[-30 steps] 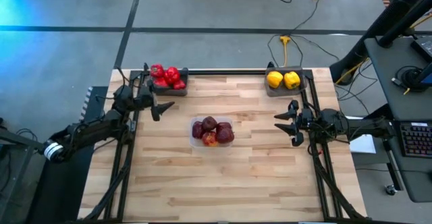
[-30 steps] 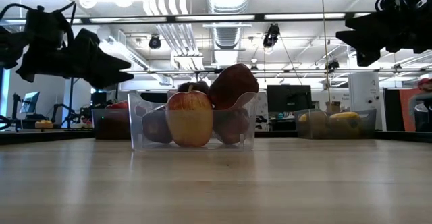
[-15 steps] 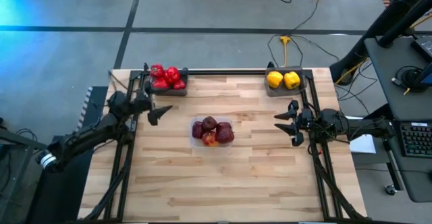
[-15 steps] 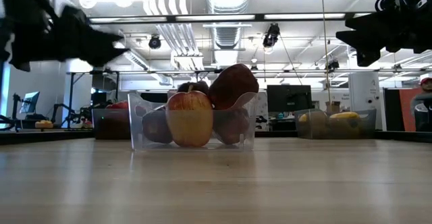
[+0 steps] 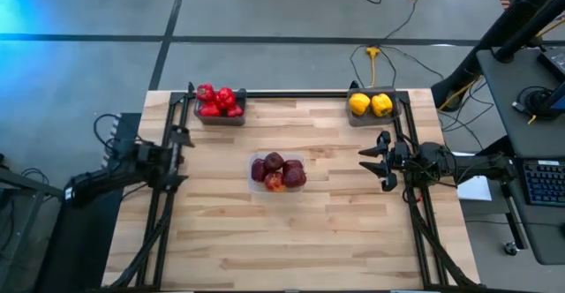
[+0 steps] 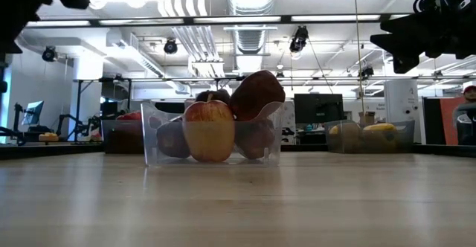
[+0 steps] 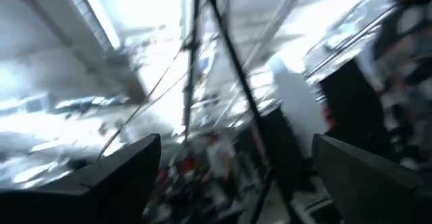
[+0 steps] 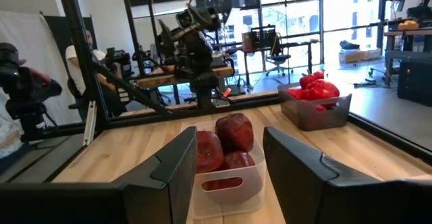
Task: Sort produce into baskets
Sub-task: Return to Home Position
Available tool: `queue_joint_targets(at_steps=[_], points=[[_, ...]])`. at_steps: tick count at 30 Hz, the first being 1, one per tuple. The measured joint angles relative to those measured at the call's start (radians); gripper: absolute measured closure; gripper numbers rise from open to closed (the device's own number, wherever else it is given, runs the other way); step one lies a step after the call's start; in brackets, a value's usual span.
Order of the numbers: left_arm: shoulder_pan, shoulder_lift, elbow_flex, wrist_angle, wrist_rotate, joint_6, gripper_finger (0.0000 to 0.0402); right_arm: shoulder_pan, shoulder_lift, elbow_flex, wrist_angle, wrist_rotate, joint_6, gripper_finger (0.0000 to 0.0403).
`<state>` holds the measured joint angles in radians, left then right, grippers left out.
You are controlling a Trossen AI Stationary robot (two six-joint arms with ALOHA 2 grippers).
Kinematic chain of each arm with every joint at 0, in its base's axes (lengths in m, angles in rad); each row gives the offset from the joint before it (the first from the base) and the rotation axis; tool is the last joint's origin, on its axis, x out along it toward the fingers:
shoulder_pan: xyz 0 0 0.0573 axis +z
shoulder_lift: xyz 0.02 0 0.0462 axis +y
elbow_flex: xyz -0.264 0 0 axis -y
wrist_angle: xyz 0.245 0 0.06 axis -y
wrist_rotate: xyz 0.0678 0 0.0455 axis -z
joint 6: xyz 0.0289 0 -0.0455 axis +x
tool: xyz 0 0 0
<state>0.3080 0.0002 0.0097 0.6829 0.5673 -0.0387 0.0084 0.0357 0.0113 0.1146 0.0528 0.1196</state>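
1. Left gripper: stood at the left edge of the table, fingers spread wide, nothing between them.
2. Right gripper: hung above the table's right edge, fingers parted and empty, facing the clear container.
3. Clear container: sat mid-table and held the dark red apples, heaped together.
4. Left grey tray: lay at the far left corner and held the red bell peppers.
5. Right grey tray: lay at the far right corner and held two yellow bell peppers, side by side.
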Motion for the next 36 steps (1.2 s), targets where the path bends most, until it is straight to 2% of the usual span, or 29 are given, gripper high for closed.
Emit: queue_joint_targets(at_steps=[2,4,13,25,32,34,36], points=[[-0.044,0.002,0.0,0.031,0.006,0.001,0.0037,0.0,0.0,0.0,-0.001,0.001,0.0,0.0241],[-0.079,-0.001,0.0,-0.019,0.008,0.001,0.0037,0.0,-0.001,0.0,-0.003,0.0,0.0,0.0241],[-0.3,0.0,0.0,-0.605,-0.033,-0.003,0.0037,0.0,0.0,0.0,-0.006,0.0,0.0,0.0241],[-0.321,0.0,0.0,-0.596,-0.035,-0.011,0.0037,0.0,0.0,0.0,-0.008,0.0,0.0,0.0241],[-0.294,0.0,-0.001,-0.596,-0.042,-0.008,0.0037,0.0,0.0,0.0,-0.007,0.0,0.0,0.0241],[-0.294,0.007,-0.001,-0.606,-0.108,0.075,0.0037,0.0,0.0,0.0,-0.008,0.0,0.0,0.0241],[-0.291,0.02,-0.001,-0.615,-0.239,0.22,0.0037,0.0,0.0,0.0,-0.007,0.0,0.0,0.0241]])
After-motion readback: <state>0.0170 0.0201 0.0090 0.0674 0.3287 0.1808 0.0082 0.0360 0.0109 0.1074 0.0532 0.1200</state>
